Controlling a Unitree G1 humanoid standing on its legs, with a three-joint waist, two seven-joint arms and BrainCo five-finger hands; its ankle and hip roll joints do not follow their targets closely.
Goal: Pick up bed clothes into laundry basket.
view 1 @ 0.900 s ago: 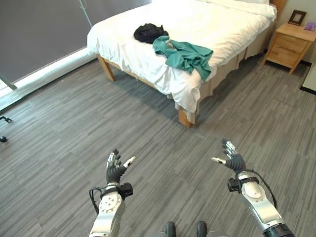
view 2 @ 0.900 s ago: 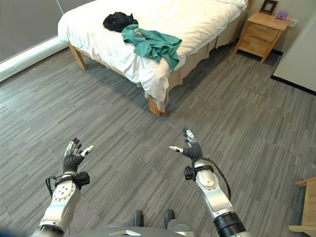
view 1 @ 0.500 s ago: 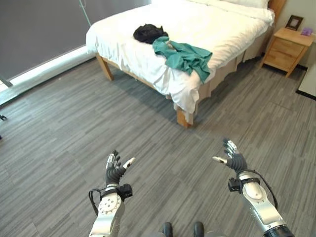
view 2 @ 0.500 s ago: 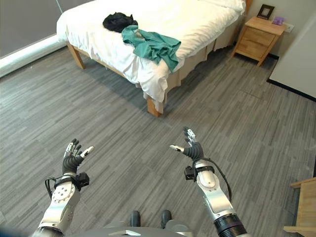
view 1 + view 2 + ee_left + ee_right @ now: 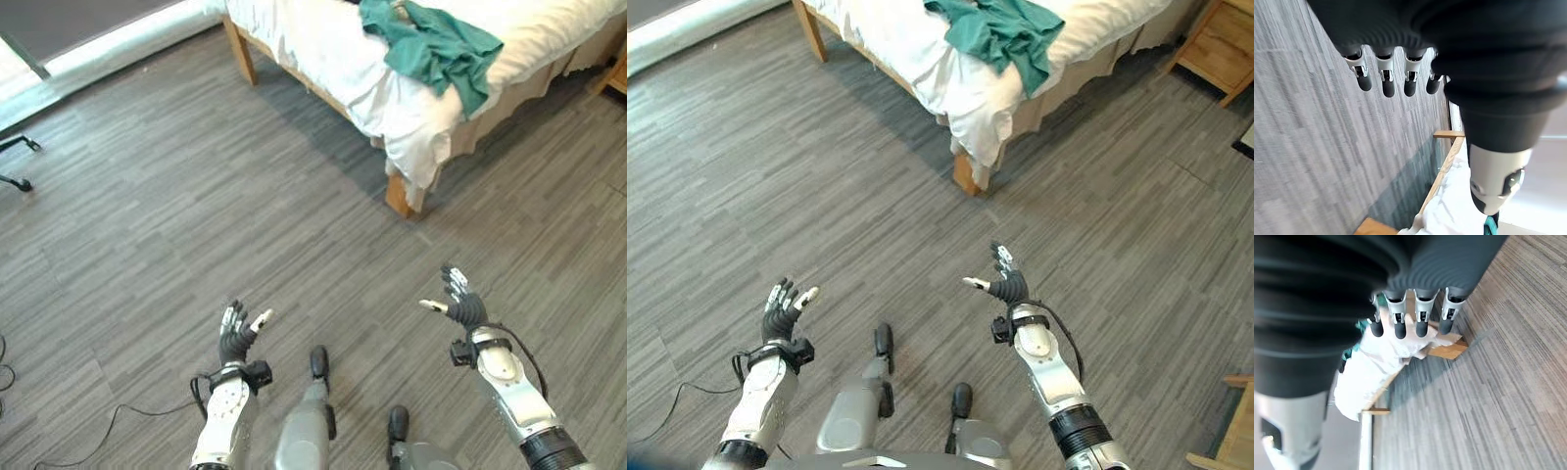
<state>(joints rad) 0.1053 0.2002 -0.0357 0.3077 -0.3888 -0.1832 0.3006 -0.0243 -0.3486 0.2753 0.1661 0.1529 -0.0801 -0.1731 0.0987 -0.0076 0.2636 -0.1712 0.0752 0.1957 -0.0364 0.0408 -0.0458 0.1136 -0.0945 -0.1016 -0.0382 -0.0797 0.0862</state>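
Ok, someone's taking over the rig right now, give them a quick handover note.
Left hand: open, empty, raised over the floor.
Right hand: open, empty, also raised over the floor.
Green garment: lies rumpled on the white bed, near its foot corner, partly hanging over the edge.
Done: nothing picked up yet.
Left: approach the bed, grasp the clothes and put them in the laundry basket, whose place I cannot tell.

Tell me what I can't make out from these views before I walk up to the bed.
- Laundry basket: whereabouts unknown.
- Green garment: its upper part is cut off by the top edge in both eye views.
- Bed: just the foot end is in frame.
- Nightstand: cropped by the right eye view's corner.
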